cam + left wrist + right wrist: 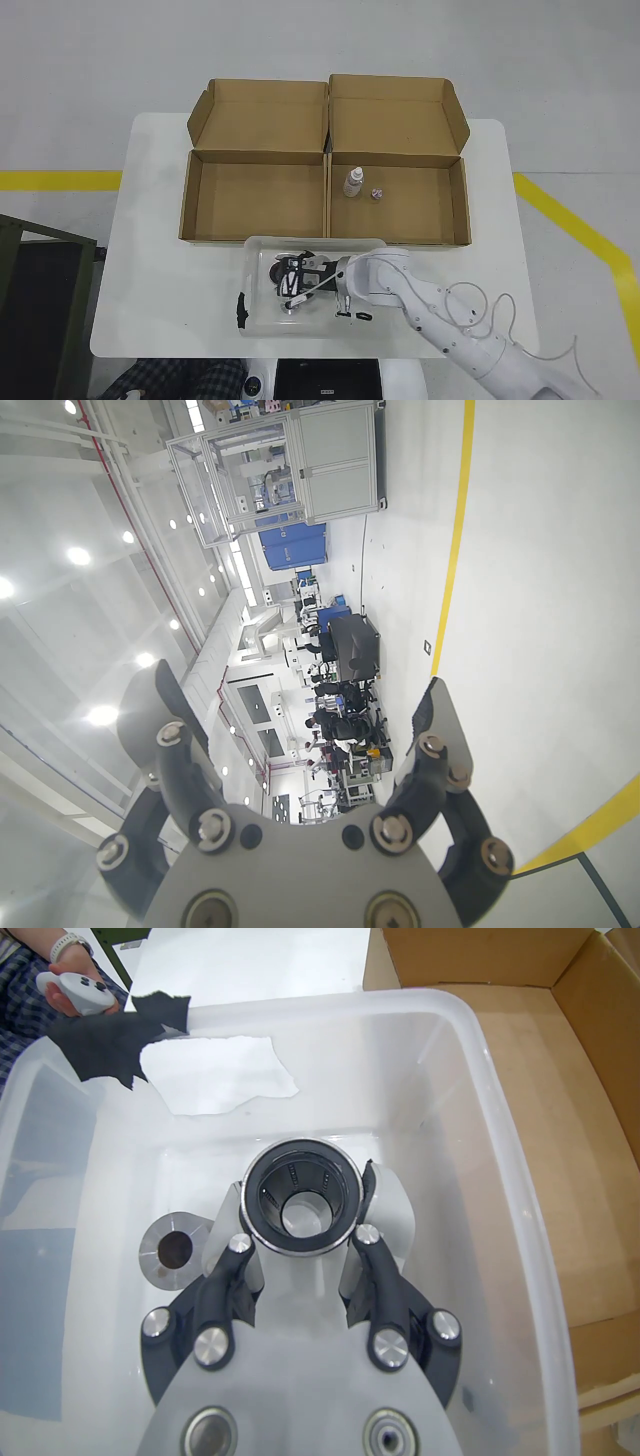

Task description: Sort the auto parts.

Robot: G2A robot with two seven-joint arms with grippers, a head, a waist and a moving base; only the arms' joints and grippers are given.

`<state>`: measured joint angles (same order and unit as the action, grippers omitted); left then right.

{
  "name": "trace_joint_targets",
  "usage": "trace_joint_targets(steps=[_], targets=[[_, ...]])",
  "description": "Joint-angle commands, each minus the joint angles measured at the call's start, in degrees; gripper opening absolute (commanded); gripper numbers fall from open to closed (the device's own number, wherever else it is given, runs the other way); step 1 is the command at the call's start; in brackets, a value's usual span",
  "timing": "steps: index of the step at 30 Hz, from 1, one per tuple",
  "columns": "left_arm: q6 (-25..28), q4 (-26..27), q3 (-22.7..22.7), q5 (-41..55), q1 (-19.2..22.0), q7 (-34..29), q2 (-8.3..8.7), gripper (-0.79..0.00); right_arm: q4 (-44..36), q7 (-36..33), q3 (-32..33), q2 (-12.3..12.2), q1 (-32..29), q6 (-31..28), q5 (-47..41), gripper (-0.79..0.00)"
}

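Fingers (386,1195) on your right arm clench the cylindrical bearing (320,1178) inside the clear bin (315,241) at the desk's (150,250) 6 o'clock; left fingers (441,712) stand released.

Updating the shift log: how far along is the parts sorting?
Done: a white part and a smaller piece lie in the right cardboard box. In hand: the right end effector grips a metal sleeve inside the clear bin. Left: that sleeve and a metal disc beside it await boxing.
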<state>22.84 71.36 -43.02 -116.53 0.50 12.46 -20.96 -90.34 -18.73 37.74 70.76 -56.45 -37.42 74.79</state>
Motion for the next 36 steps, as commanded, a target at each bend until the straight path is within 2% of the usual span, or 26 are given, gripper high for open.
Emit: trace_joint_targets(steps=[1,10,22,36], targets=[[0.0,0.0,0.0,0.0,0.0,0.0,0.0,0.0,-0.3,0.8,0.4,-0.1,-0.2,-0.4,-0.4,-0.785],[0.0,0.0,0.0,0.0,0.0,0.0,0.0,0.0,-4.1,3.6,5.0,-1.2,-2.6,-3.2,-3.2,-0.785],[0.0,0.0,0.0,0.0,0.0,0.0,0.0,0.0,-13.2,4.8,13.3,-3.6,-8.0,-7.0,-8.0,-0.785],[0.0,0.0,0.0,0.0,0.0,0.0,0.0,0.0,-15.8,11.0,23.4,-5.3,-12.0,-8.8,-15.3,-0.785]])
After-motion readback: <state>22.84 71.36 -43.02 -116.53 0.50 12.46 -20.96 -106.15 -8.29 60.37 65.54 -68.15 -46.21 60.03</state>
